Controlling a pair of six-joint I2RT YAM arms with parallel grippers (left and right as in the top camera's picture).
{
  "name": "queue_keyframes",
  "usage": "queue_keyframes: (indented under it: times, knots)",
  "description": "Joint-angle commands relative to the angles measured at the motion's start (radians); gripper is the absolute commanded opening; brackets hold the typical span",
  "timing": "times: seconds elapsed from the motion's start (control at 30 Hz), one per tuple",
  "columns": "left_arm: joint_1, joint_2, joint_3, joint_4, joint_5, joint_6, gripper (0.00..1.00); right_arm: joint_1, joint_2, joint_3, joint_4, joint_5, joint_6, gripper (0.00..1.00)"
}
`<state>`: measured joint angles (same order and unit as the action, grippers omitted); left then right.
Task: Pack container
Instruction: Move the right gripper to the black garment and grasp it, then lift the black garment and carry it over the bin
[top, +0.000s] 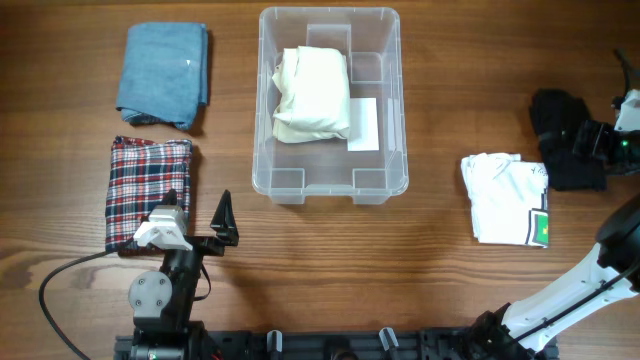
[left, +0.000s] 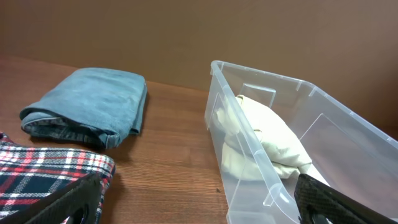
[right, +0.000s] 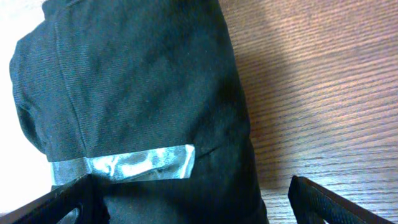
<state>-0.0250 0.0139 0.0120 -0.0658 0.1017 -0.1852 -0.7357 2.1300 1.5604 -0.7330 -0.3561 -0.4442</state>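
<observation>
Right gripper jaws wide apart, holding nothing, poised over black garment at the 3 o'clock edge of the table. Left gripper also spread and empty, at 7 o'clock beside plaid cloth. Container sits at 12 o'clock, cream garment inside toward its 9 o'clock side. Likely step: grab black garment. Best to drop straight, pinch through all folded layers mid-bundle so it stays folded, lift clear of the rim, and place it in the free 3 o'clock side.
</observation>
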Motion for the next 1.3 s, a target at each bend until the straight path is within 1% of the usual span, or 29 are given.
queue_keyframes:
  times: [0.0, 0.07, 0.27, 0.5, 0.53, 0.57, 0.63, 0.7, 0.73, 0.77, 0.83, 0.87, 0.93, 0.97, 1.0, 1.07, 1.2, 1.27]
  knots:
    - [0.006, -0.005, -0.006, -0.002, -0.006, -0.002, 1.00, 0.005, 0.025, 0.008, -0.006, 0.011, -0.039, 1.00]
    - [0.006, -0.005, -0.006, -0.003, -0.006, -0.002, 1.00, 0.005, 0.025, 0.008, -0.020, -0.034, -0.053, 1.00]
    - [0.006, -0.005, -0.006, -0.002, -0.006, -0.002, 1.00, 0.007, 0.034, -0.013, -0.038, -0.057, -0.051, 1.00]
    - [0.006, -0.005, -0.006, -0.003, -0.006, -0.002, 1.00, 0.008, 0.072, -0.015, -0.065, -0.154, -0.048, 1.00]
    - [0.006, -0.005, -0.006, -0.002, -0.006, -0.002, 1.00, 0.008, 0.072, -0.015, -0.066, -0.155, -0.041, 0.98]
    - [0.006, -0.005, -0.006, -0.002, -0.006, -0.002, 1.00, 0.009, 0.072, -0.015, -0.065, -0.155, -0.025, 0.95]
    - [0.006, -0.005, -0.006, -0.002, -0.006, -0.002, 1.00, 0.009, 0.071, -0.012, -0.060, -0.169, 0.018, 0.78]
    - [0.006, -0.005, -0.006, -0.003, -0.006, -0.002, 1.00, 0.009, 0.071, -0.006, -0.056, -0.171, 0.055, 0.75]
    - [0.006, -0.005, -0.006, -0.002, -0.006, -0.002, 1.00, 0.009, 0.071, 0.002, -0.054, -0.170, 0.084, 0.71]
    - [0.006, -0.005, -0.006, -0.003, -0.006, -0.002, 1.00, 0.009, 0.071, 0.016, -0.057, -0.175, 0.115, 0.61]
    - [0.006, -0.005, -0.006, -0.002, -0.006, -0.002, 1.00, 0.009, 0.071, 0.045, -0.074, -0.216, 0.138, 0.49]
    - [0.006, -0.005, -0.006, -0.002, -0.006, -0.002, 1.00, 0.009, 0.069, 0.066, -0.089, -0.254, 0.137, 0.46]
    - [0.006, -0.005, -0.006, -0.002, -0.006, -0.002, 1.00, 0.009, 0.065, 0.098, -0.109, -0.303, 0.143, 0.44]
    - [0.006, -0.005, -0.006, -0.002, -0.006, -0.002, 1.00, 0.009, 0.058, 0.122, -0.117, -0.338, 0.176, 0.43]
    - [0.006, -0.005, -0.006, -0.002, -0.006, -0.002, 1.00, 0.009, 0.042, 0.155, -0.117, -0.401, 0.243, 0.40]
    - [0.006, -0.005, -0.006, -0.002, -0.006, -0.002, 1.00, 0.009, 0.025, 0.187, -0.119, -0.490, 0.290, 0.35]
    - [0.006, -0.005, -0.006, -0.002, -0.006, -0.002, 1.00, 0.029, -0.041, 0.257, -0.124, -0.713, 0.354, 0.34]
    - [0.006, -0.005, -0.006, -0.003, -0.006, -0.002, 1.00, 0.063, -0.098, 0.270, -0.117, -0.742, 0.398, 0.35]
